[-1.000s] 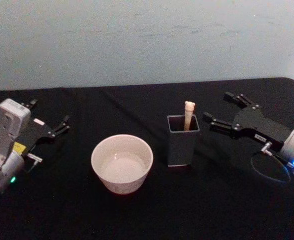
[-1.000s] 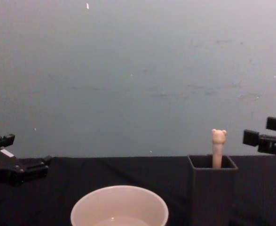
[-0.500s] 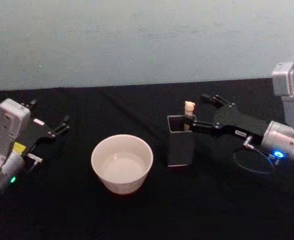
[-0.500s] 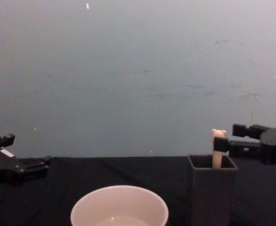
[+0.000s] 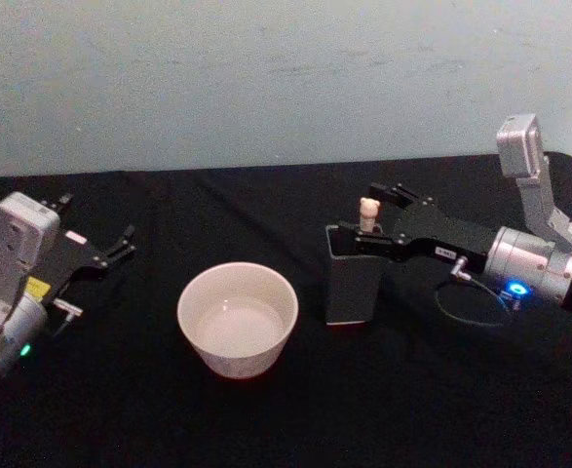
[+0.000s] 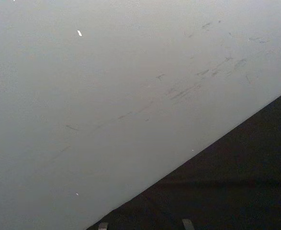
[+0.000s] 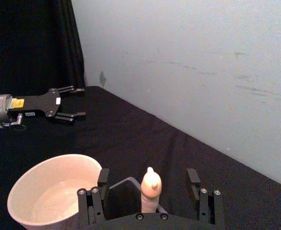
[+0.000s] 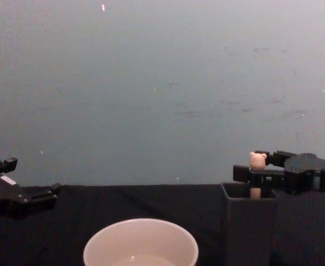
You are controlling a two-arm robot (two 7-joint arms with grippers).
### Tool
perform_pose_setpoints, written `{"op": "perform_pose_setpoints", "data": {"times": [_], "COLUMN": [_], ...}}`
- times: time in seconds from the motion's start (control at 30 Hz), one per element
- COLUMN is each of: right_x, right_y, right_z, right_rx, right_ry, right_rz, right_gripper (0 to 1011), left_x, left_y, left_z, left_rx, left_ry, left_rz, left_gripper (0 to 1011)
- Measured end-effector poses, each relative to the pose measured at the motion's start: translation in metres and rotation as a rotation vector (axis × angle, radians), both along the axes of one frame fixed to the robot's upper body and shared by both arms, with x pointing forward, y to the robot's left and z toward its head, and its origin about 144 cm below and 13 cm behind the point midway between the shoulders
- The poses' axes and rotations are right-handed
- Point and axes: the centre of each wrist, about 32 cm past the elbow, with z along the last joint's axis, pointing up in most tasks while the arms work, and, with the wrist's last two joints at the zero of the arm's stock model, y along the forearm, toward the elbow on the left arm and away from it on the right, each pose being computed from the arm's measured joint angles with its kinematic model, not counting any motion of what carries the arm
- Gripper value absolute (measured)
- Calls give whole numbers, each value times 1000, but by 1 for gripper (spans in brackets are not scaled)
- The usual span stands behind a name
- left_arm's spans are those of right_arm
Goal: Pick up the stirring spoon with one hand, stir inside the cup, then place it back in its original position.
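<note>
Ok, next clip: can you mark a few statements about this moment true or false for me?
1. The stirring spoon stands in the dark grey holder. True.
2. The right gripper is shut on the spoon's handle. False: its fingers sit on either side of the handle with gaps showing, so it is open.
3. The cup stands to the robot's left of the holder. True.
4. The left gripper hovers over the cup. False: it is parked at the far left, well apart from the cup.

Bear-topped stirring spoon upright in the grey holder — white cup beside.
</note>
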Motion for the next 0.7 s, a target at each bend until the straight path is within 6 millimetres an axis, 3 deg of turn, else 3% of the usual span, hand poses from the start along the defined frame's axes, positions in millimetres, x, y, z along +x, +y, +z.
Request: {"op": "perform_pose_setpoints", "data": {"times": [0.7], "right_x": [3], "right_y": [2], "right_z": [0], "right_rx": [-7], "right_ry": [4], "right_rz": [9], "right_gripper": [982], "left_x": [0], "left_y": [0], "left_z": [0], "left_rx": [0], "left_ry": [0], "left_rz": [0], "left_gripper": [1001]}}
